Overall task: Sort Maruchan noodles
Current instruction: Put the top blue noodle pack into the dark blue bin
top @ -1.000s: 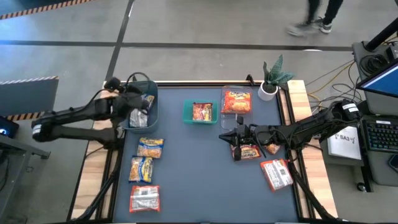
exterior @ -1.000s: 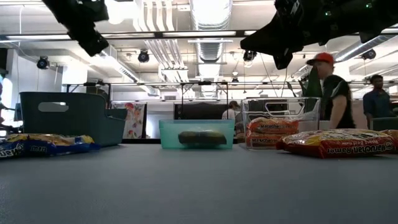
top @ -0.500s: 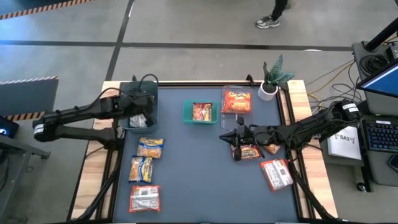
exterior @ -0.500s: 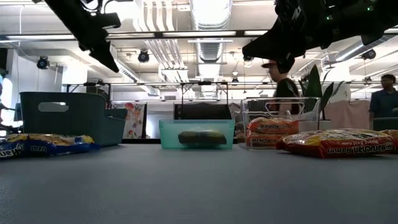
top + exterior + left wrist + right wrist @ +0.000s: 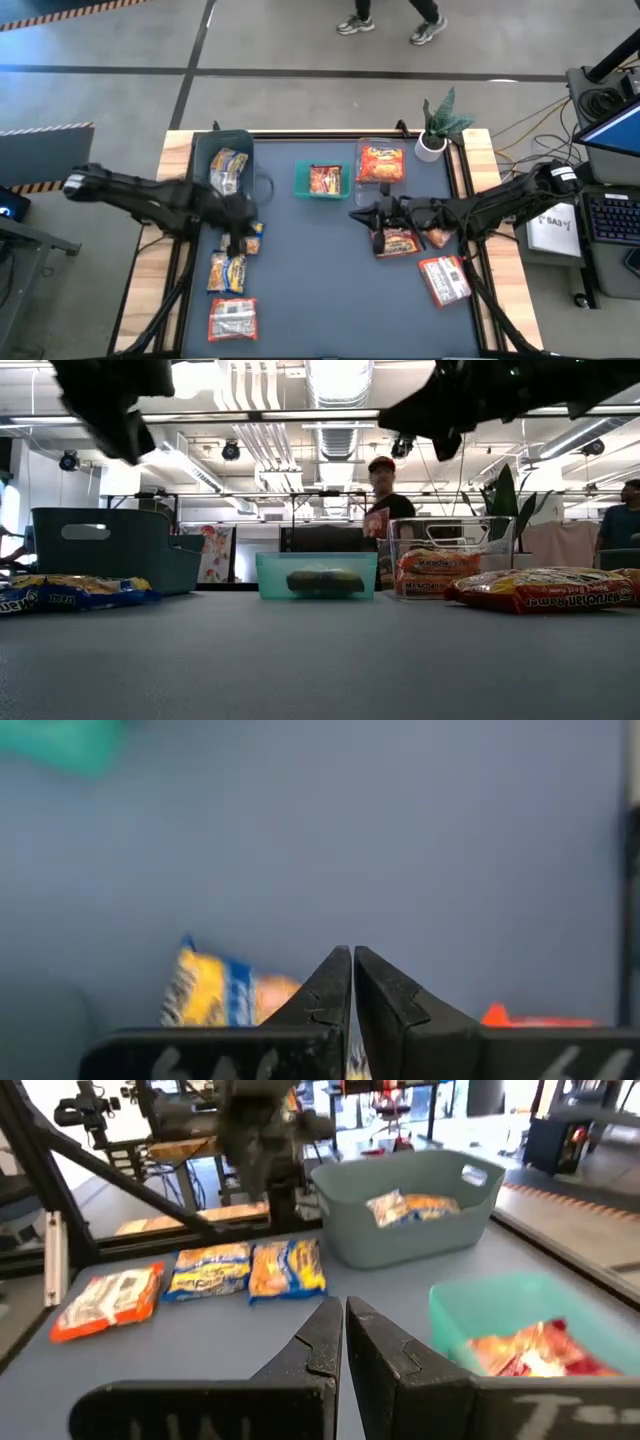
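The Maruchan noodles lie in flat packets on the blue-grey table. My left gripper (image 5: 238, 244) (image 5: 352, 958) is shut and hovers, slanting down, over a yellow-and-blue packet (image 5: 247, 236) (image 5: 212, 992). A second yellow-and-blue packet (image 5: 227, 270) and a red-and-white one (image 5: 233, 318) lie nearer the front edge. Another yellow-and-blue packet (image 5: 228, 168) rests in the dark bin (image 5: 204, 160). My right gripper (image 5: 353, 215) (image 5: 345, 1312) is shut and held level above the table, just left of an orange-red packet (image 5: 401, 243). A red-and-white packet (image 5: 443, 280) lies at the right.
A teal bin (image 5: 300, 180) and a clear bin (image 5: 358, 165) at the back each hold an orange-red packet. A potted plant (image 5: 437, 125) stands at the far right corner. The middle of the table (image 5: 320, 280) is bare. A person walks behind the table (image 5: 385, 500).
My left gripper has swung from above the dark bin toward the near edge and a little to the right, sinking and tipping downward, and now hangs over the yellow-and-blue packet. It stayed shut. A person has walked along the far side.
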Controlling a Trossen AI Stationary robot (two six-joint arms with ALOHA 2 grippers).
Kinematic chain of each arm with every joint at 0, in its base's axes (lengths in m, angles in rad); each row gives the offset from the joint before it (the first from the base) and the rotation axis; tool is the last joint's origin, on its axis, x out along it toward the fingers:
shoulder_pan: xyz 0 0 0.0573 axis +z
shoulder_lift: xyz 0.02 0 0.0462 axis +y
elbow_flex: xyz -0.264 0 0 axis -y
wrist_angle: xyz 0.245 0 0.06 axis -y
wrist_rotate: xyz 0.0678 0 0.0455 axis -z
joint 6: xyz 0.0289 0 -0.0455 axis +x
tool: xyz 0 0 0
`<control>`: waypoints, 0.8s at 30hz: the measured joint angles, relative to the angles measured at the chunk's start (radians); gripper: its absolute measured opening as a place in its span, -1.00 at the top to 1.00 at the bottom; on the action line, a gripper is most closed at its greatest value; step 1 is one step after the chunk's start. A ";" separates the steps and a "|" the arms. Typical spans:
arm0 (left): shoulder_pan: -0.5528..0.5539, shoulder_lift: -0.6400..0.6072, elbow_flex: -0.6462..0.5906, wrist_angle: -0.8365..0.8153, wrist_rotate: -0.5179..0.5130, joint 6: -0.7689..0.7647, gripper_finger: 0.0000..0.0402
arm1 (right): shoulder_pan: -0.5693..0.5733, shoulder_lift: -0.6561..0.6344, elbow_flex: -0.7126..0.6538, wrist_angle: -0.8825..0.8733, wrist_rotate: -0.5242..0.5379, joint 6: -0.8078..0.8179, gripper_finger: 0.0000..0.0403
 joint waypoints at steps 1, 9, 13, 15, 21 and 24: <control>-0.039 0.030 -0.006 -0.008 -0.023 -0.023 1.00 | -0.002 0.000 0.010 -0.002 0.000 -0.016 0.96; -0.153 0.358 -0.016 -0.159 -0.194 -0.084 1.00 | -0.002 0.000 0.050 0.000 -0.002 -0.082 0.96; -0.163 0.482 -0.015 -0.147 -0.250 -0.101 1.00 | -0.002 0.000 0.050 -0.005 -0.005 -0.082 0.96; -0.168 0.514 -0.010 -0.141 -0.261 -0.107 1.00 | -0.002 0.000 0.050 -0.021 -0.008 -0.081 0.96; -0.196 0.538 -0.002 -0.087 -0.278 -0.123 1.00 | -0.002 0.000 0.050 -0.041 -0.011 -0.082 0.96; -0.209 0.536 0.037 0.032 -0.241 -0.085 1.00 | -0.002 0.000 0.050 -0.045 -0.012 -0.082 0.96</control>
